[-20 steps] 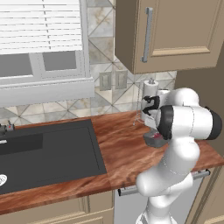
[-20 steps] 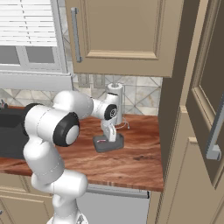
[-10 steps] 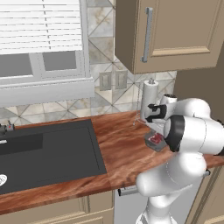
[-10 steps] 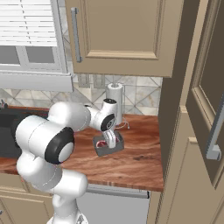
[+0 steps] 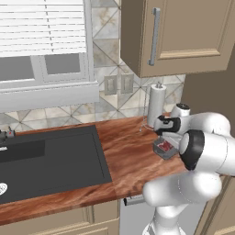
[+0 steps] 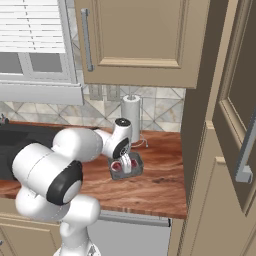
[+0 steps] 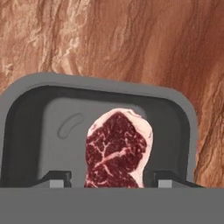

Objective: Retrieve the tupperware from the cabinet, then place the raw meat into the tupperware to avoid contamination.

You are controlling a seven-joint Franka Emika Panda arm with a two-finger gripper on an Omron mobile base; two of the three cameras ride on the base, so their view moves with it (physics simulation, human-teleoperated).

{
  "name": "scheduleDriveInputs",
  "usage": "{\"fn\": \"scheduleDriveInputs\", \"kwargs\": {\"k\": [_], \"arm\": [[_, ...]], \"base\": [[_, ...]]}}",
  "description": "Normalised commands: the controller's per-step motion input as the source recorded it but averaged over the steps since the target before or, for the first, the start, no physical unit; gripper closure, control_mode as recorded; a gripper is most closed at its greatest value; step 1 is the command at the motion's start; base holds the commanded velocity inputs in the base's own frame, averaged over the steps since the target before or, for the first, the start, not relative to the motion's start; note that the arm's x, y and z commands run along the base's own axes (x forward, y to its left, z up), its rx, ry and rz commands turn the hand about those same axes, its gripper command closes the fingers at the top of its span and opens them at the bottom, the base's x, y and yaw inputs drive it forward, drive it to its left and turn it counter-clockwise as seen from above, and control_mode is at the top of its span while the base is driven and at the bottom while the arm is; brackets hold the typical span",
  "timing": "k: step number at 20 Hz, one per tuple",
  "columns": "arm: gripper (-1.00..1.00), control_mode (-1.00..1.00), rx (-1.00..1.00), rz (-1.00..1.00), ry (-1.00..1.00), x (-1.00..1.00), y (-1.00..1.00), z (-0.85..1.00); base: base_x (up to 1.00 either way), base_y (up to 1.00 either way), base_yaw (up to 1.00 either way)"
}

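Reddish-brown wood-grain counter (image 5: 124, 151) carries a dark sink basin (image 5: 46, 160) toward its left end and the tupperware (image 6: 126, 168) toward its right end, near the tall beige cabinet (image 6: 220, 165). A paper towel roll (image 5: 156, 104) stands upright at the counter's back edge, behind the tupperware, against the tiled backsplash (image 5: 103, 46).

Tupperware: dark grey, low-walled, rounded corners, flat on the counter and set back from the front edge. In the hand view its rim (image 7: 188, 127) curves around a paler grey floor.

Raw meat (image 7: 117, 151): marbled dark red with a pale pink fat edge, lying inside the tupperware on its floor. In the left base view it shows as a red patch (image 5: 165, 146) in the container.

Claw (image 7: 107, 178): poised directly over the tupperware, pointing down into it. The two dark fingertips (image 7: 54, 178) stand spread on either side of the meat, jaws parted; the meat sits between them on the container floor, and contact with the pads cannot be told. In the right base view the claw (image 6: 125, 164) reaches down into the container.

A beige wall cabinet (image 6: 145, 40) with a grey bar handle hangs above.
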Motion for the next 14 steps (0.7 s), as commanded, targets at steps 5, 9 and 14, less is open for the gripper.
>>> {"fn": "scheduleDriveInputs", "kwargs": {"k": [5,9,14], "arm": [[1.0,-1.0,0.0,0.0,-0.02,0.0,0.01,-0.01],[1.0,-1.0,0.0,0.0,0.01,0.0,0.0,0.0],[1.0,-1.0,0.0,0.0,0.0,0.0,0.0,0.01]], "base": [[0.0,0.0,0.0],[0.0,0.0,0.0],[0.0,0.0,0.0]]}}
